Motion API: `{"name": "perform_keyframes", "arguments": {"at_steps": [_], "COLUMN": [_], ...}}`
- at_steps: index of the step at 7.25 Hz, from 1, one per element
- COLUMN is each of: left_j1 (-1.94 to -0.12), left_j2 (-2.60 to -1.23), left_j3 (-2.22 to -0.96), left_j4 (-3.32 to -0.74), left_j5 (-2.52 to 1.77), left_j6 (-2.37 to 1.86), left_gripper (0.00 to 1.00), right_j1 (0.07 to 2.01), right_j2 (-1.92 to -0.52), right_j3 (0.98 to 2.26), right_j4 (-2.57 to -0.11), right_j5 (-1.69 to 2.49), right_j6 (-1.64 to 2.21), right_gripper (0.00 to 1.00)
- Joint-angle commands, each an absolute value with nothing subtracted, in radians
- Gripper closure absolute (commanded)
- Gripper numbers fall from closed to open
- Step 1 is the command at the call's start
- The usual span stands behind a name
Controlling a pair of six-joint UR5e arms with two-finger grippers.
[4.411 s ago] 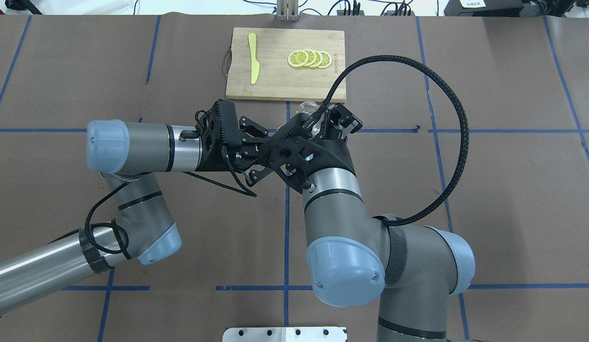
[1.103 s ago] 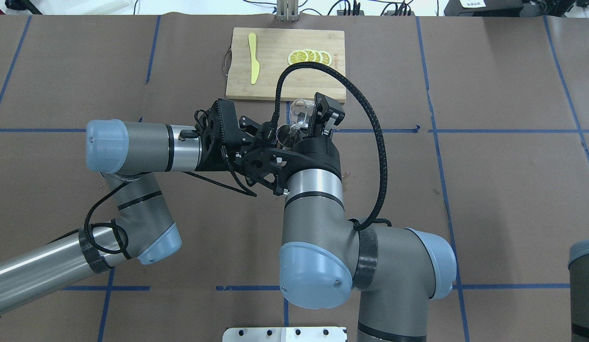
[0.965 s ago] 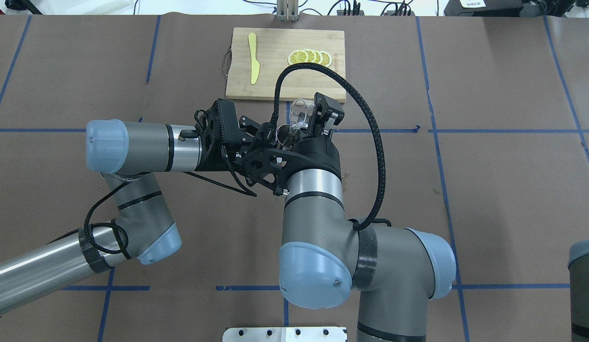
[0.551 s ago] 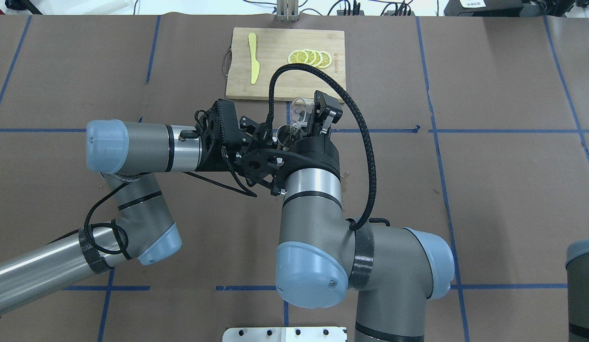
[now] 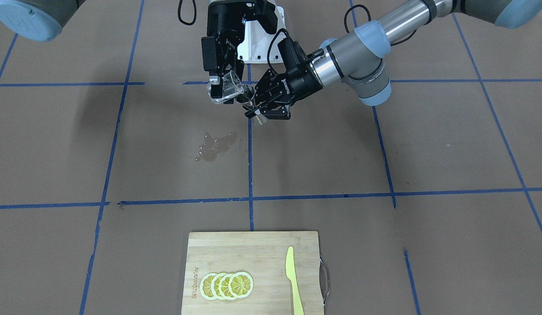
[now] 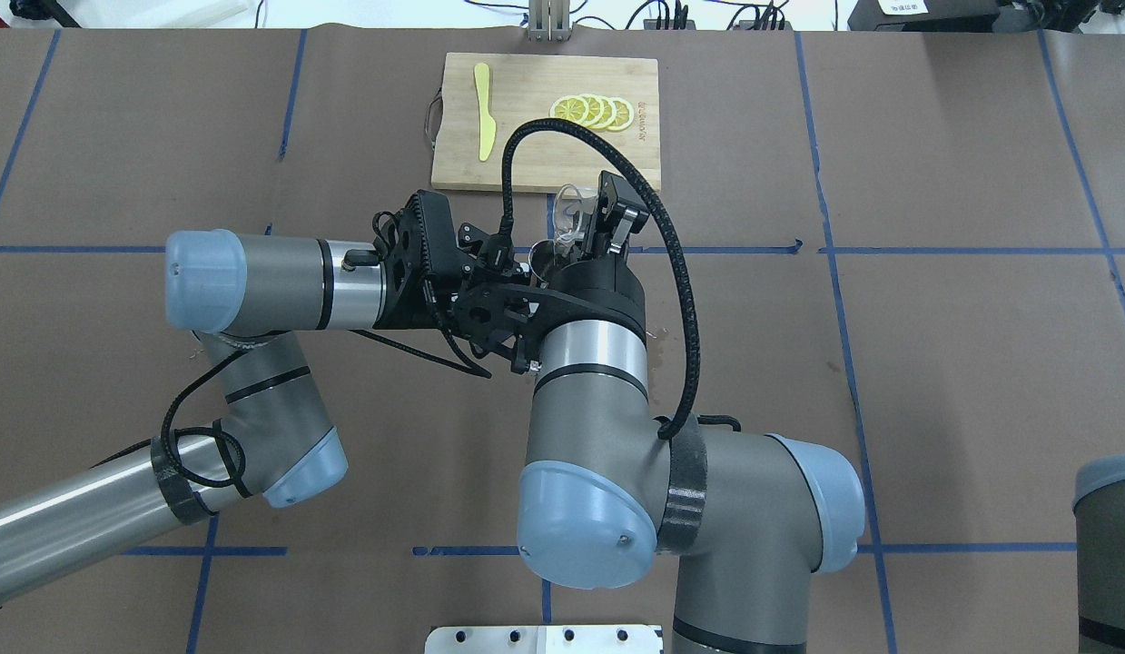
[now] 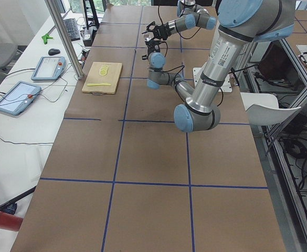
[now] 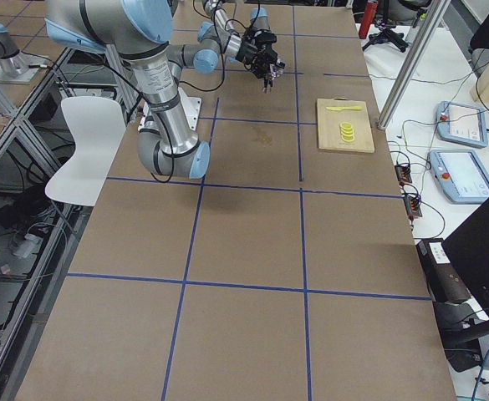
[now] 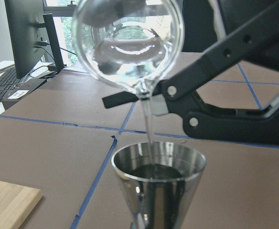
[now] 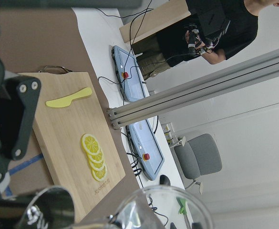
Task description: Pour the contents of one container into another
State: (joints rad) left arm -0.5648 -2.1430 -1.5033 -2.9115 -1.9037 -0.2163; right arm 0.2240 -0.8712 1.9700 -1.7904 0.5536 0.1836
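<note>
Near a puddle (image 5: 216,144), right fingers (image 5: 215,89) pinch the tilted glass cup (image 9: 129,43) over the jigger (image 9: 158,191) that left fingers (image 5: 273,116) pinch.

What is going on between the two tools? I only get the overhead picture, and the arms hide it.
Observer: The left wrist view shows a thin stream falling from the tilted glass cup into the steel jigger.
Operator: Is anything in the jigger yet?
Observer: Yes, that view shows liquid pooled inside its top cone, below the rim.
Operator: Is the table dry?
Observer: No. The front view shows a wet patch on the table.
</note>
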Motion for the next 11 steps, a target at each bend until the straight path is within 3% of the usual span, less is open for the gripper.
{"name": "perform_keyframes", "arguments": {"at_steps": [1, 8, 11], "left_j1": [-0.563, -0.563, -0.563], "left_j2": [-2.144, -2.145, -2.146], "left_j3": [-1.503, -1.503, -1.503], "left_j4": [-2.913, -2.911, -2.911], "left_j5": [-1.904, -1.904, -1.904], "left_j6": [-0.216, -0.216, -0.216], "left_gripper": [1.00, 1.00, 1.00], "right_j1": [0.224, 0.224, 0.222], "right_j2": [-0.871, -0.868, -0.868], "right_j3": [1.970, 1.971, 1.976], "right_j4": [-1.795, -1.786, -1.693], "right_j5": [0.551, 0.545, 0.561], "right_j6": [0.141, 0.086, 0.238], "right_gripper": [1.00, 1.00, 1.00]}}
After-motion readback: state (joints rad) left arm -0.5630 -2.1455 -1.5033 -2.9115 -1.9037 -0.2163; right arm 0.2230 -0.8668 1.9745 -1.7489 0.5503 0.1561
